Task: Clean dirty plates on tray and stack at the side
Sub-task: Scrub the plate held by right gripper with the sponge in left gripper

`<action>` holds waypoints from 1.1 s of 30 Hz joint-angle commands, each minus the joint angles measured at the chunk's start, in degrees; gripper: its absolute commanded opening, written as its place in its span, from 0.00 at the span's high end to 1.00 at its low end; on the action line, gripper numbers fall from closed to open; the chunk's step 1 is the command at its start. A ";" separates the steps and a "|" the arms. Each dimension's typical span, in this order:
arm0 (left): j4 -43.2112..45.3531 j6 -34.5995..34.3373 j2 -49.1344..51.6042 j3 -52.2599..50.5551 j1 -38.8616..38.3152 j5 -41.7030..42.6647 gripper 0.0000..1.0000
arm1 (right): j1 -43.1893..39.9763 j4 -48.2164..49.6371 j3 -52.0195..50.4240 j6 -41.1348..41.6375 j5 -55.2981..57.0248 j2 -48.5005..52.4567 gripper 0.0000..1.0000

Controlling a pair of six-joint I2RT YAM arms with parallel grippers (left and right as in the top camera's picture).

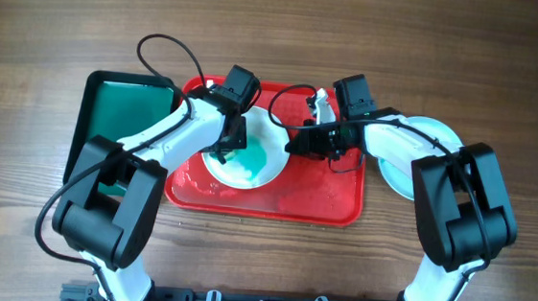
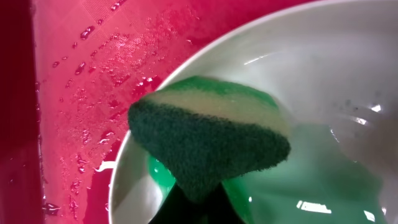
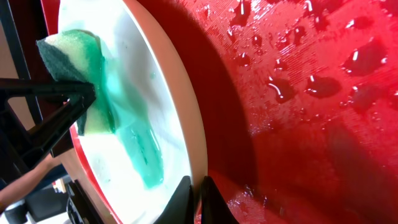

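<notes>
The red tray (image 1: 265,203) lies in the middle of the tabletop (image 1: 507,54), wet with droplets (image 3: 323,81). One plate (image 1: 258,169) sits on its left half, close to the tray's left rim. A green smear (image 3: 134,149) runs across the plate's white inside.

The left hand (image 1: 223,152) pinches a sponge (image 2: 211,143), which is pale on one face and dark green scourer on the other. The sponge is down inside the plate near its left rim, touching the green wet patch.

The right hand (image 3: 198,199) is closed on the plate's right rim, one finger inside the rim and one outside.

A second plate (image 1: 434,135), pale aqua, rests on the tabletop just beside the tray, toward the right edge. The right arm (image 1: 394,146) partly covers it.

A green tray (image 1: 127,120) lies against the red tray on the side toward the left edge.
</notes>
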 commanded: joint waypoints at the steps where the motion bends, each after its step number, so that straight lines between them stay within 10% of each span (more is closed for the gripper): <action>1: -0.04 4.52 3.23 -1.29 -0.92 11.39 0.96 | 0.22 -0.17 0.48 -0.13 -0.09 1.22 0.96; 11: 13.44 2.69 3.52 -1.31 -5.01 17.44 0.96 | 0.22 -0.37 0.48 -0.24 -0.09 1.22 0.96; 26: 7.26 14.82 3.65 -1.31 -5.66 37.11 0.96 | 0.22 -0.37 0.48 -0.20 -0.09 1.22 0.96; 33: 12.20 11.06 3.65 -1.31 -4.81 30.64 0.96 | 0.22 -0.42 0.48 -0.20 -0.09 1.22 0.96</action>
